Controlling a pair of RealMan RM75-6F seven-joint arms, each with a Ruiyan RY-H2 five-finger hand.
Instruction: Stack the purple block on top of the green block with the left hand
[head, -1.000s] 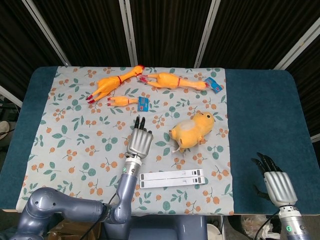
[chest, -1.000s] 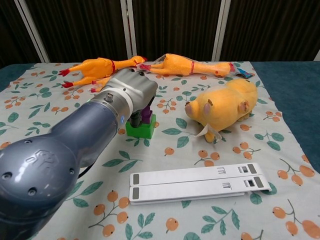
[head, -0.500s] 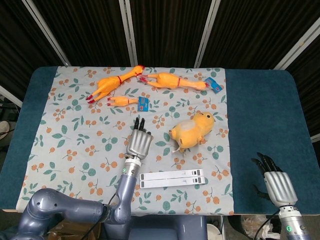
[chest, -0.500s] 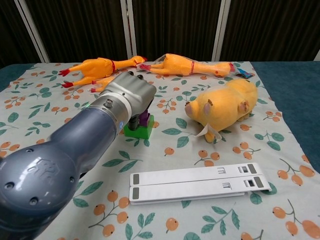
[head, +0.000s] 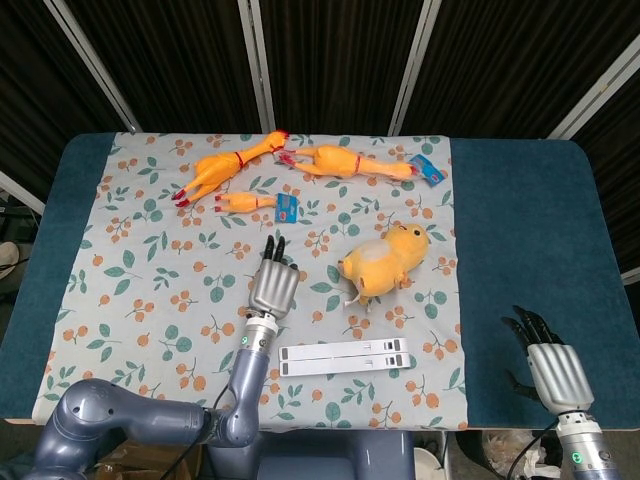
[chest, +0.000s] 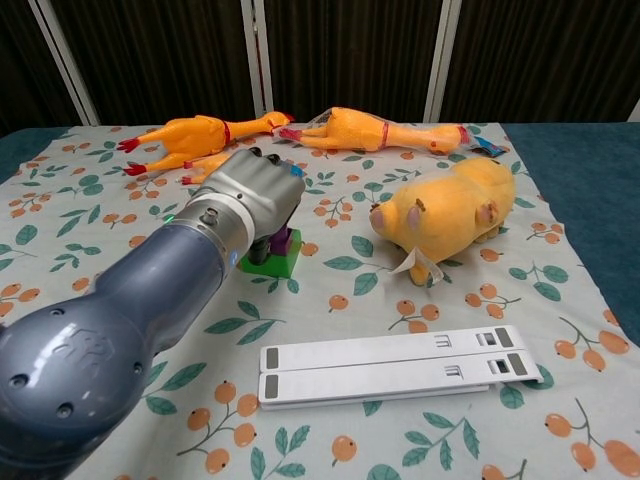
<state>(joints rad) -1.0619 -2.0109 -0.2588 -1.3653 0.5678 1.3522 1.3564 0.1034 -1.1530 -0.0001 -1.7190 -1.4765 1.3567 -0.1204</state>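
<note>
In the chest view the purple block (chest: 285, 240) sits on top of the green block (chest: 273, 263) on the flowered cloth. My left hand (chest: 255, 195) is right over and in front of them, hiding their left side, and its dark fingers (chest: 266, 241) hold the purple block. From the head view the same left hand (head: 272, 287) covers both blocks, with two fingers pointing away from me. My right hand (head: 556, 368) hovers over the table's near right corner, holding nothing, fingers apart.
A yellow plush toy (chest: 447, 212) lies right of the blocks. Two white strips (chest: 395, 366) lie side by side in front. Rubber chickens (chest: 200, 135) (chest: 375, 131) lie along the back. The blue table (head: 530, 240) is bare beyond the cloth (head: 130, 260).
My left hand has slid slightly left and toward me, and the two stacked blocks have shifted left with it. The right hand has not moved.
</note>
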